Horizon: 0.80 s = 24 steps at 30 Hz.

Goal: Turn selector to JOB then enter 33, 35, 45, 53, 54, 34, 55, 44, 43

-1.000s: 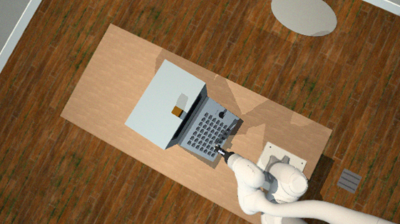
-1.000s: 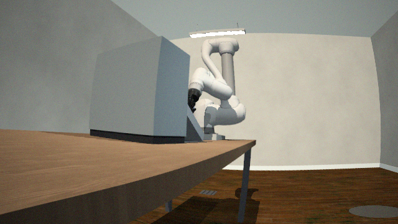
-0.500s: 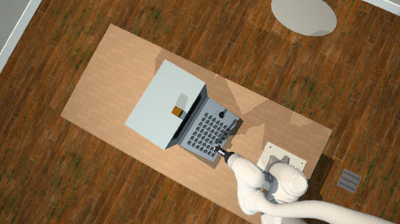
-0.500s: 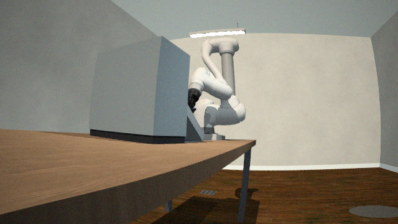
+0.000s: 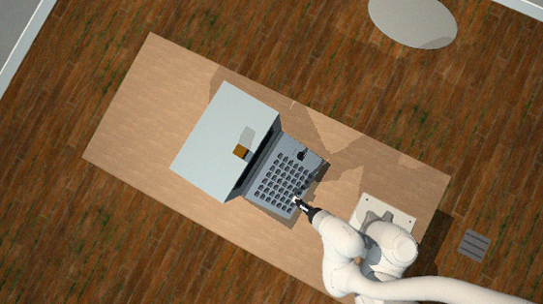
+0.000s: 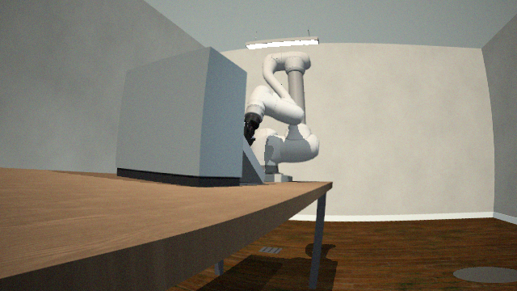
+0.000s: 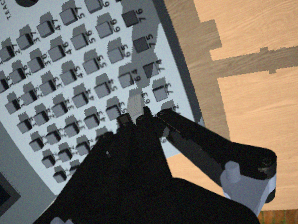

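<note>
The machine (image 5: pixel 248 105) (image 6: pixel 161 121) has a sloped keypad panel (image 5: pixel 292 142) (image 7: pixel 184 107) with rows of grey keys. The selector knob (image 5: pixel 302 154) (image 7: pixel 25 1) sits at the panel's upper corner, cut off in the wrist view beside the word TEACH; its setting cannot be read. My gripper (image 5: pixel 296 199) (image 7: pixel 138 105) is shut and empty, its tips close over the panel near the printed 63. A pale patch (image 7: pixel 135 104) shows just past the tips; whether it is a lit key I cannot tell. Key 73 (image 7: pixel 160 91) looks unlit. Keys under the fingers are hidden.
The machine's tall housing rises behind the keypad, with an orange block (image 5: pixel 240 151) on top. Both stand on the wooden table (image 5: pixel 127 110) (image 6: pixel 121 218). The arm's base plate (image 5: pixel 363 203) is beside the panel. Gripper shadow may darken some keys.
</note>
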Each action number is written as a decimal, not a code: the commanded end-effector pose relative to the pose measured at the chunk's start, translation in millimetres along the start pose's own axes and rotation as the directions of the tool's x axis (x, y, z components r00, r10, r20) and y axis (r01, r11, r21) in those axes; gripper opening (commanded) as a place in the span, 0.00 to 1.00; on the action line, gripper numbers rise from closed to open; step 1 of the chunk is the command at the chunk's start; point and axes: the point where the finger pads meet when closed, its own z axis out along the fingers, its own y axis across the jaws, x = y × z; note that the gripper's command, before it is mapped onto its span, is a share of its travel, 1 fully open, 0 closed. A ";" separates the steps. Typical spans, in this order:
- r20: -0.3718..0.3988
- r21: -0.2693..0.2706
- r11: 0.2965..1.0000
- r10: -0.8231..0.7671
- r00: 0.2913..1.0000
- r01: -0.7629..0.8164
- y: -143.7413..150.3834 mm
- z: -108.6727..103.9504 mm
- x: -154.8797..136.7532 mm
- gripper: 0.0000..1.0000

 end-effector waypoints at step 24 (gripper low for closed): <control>0.005 0.011 1.000 0.000 1.000 0.000 -2.8 -15.7 21.5 0.00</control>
